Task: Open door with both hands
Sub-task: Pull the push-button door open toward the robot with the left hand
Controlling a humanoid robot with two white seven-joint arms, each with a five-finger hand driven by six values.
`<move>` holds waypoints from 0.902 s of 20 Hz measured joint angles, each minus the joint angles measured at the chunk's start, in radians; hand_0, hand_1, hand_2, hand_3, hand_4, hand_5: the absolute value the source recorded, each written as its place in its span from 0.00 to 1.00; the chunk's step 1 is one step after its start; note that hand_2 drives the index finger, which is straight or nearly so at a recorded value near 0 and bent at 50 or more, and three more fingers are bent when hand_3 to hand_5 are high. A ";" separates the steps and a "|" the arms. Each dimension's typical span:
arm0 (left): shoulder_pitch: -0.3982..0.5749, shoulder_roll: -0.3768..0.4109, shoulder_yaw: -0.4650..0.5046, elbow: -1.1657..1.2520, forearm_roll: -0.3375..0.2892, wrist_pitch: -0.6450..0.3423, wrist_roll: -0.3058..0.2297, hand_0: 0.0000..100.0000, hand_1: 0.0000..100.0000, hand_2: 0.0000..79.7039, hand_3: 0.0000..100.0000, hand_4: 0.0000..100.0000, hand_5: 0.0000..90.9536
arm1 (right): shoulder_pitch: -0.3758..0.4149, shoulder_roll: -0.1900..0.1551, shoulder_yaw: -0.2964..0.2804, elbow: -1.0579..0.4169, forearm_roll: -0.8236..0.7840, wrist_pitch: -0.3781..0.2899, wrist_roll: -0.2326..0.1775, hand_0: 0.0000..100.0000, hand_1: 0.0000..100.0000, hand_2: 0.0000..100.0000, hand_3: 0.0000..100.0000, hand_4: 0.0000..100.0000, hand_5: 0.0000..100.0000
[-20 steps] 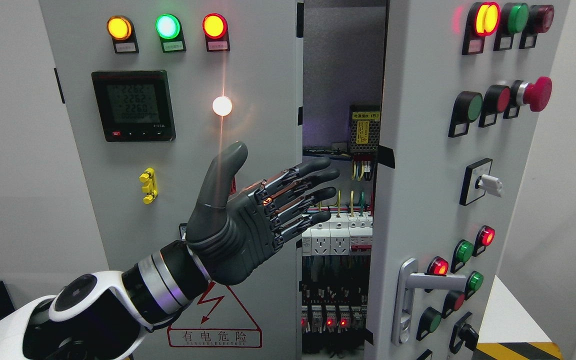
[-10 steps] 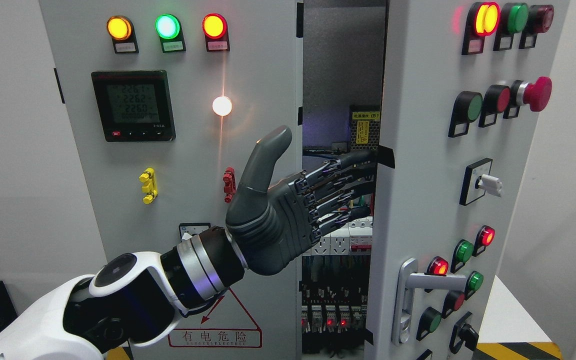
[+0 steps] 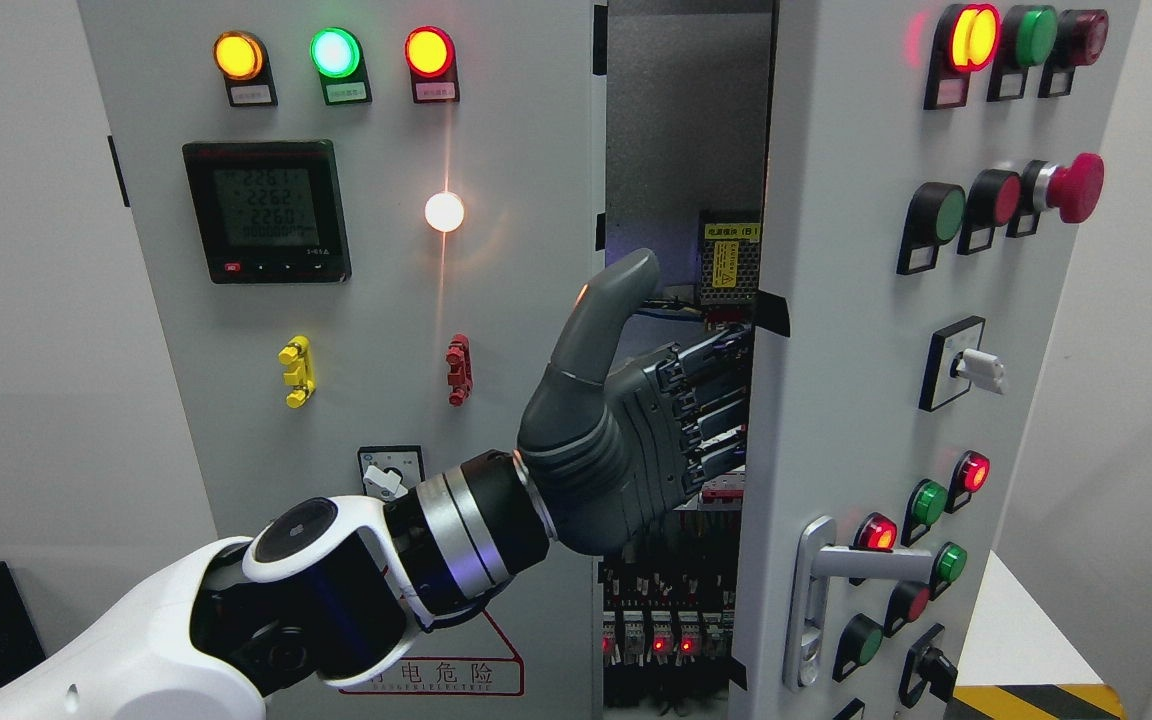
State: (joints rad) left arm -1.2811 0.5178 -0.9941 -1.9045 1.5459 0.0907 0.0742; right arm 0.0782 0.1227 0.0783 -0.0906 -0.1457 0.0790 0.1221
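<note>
The grey cabinet's right door stands ajar, and a dark gap shows wiring and breakers between it and the left door. My left hand reaches in from the lower left into that gap. Its four straight fingers pass behind the right door's inner edge, where their tips are hidden. The thumb points up, clear of the door. A silver lever handle sits low on the right door, untouched. My right arm does not show.
The left door carries a digital meter, three lit lamps and a hazard triangle. On the right door are several buttons, a red mushroom stop and a rotary switch. A white surface with striped tape lies at lower right.
My left arm has moved right and forward. The hand went from in front of the left door into the gap, and its fingers slid behind the right door's edge. The door has not visibly moved.
</note>
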 measured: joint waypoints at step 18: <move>-0.045 -0.075 -0.029 0.010 0.019 0.000 0.000 0.00 0.00 0.00 0.00 0.00 0.00 | 0.000 0.000 0.000 0.000 0.000 0.000 0.000 0.19 0.00 0.00 0.00 0.00 0.00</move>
State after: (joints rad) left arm -1.3258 0.4433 -1.0233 -1.8942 1.5652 0.0907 0.0746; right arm 0.0782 0.1227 0.0783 -0.0905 -0.1457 0.0790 0.1220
